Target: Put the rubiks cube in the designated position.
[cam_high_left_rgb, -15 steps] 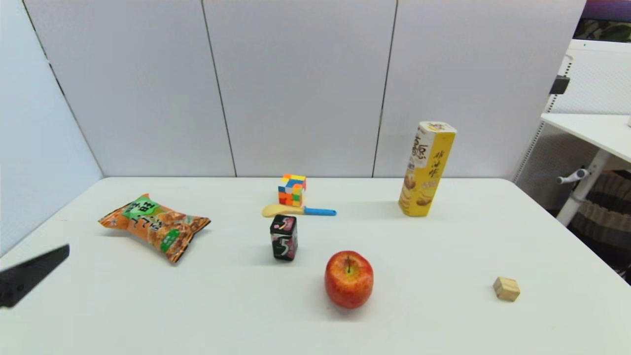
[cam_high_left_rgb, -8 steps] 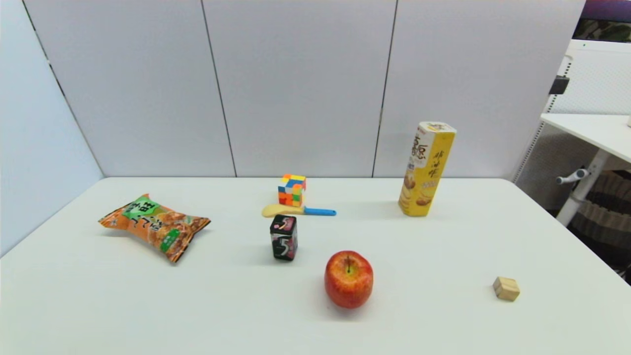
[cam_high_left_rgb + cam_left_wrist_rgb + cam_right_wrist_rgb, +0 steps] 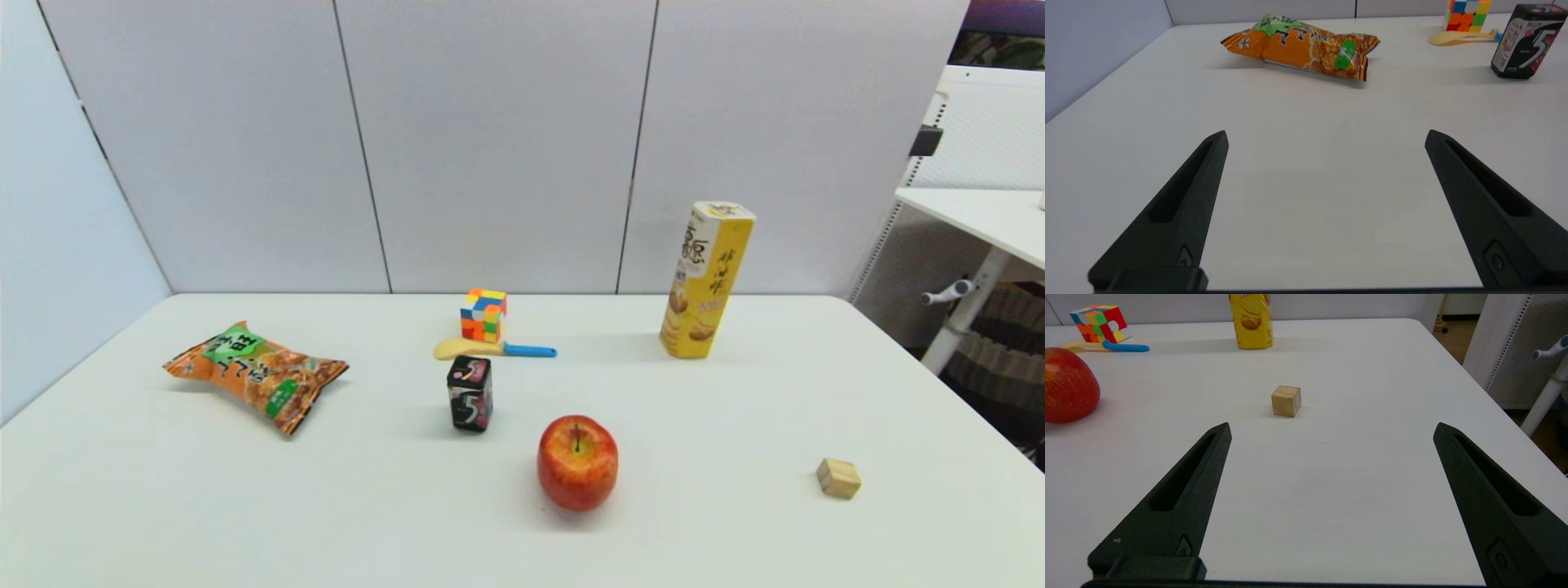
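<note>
This looks like a robotics lab or test room rather than a home. A plain white desk (image 3: 735,531) is fenced on its left side and far side by bare grey partition panels (image 3: 490,147), forming a screened-off work cell. Unrelated odds and ends sit scattered on it (a snack bag (image 3: 257,374), an apple (image 3: 577,462), a tall yellow biscuit box (image 3: 707,279), a small wooden block (image 3: 838,478)), laid out like test props. Beyond the right-hand panel stands another white office desk (image 3: 980,220).
</note>
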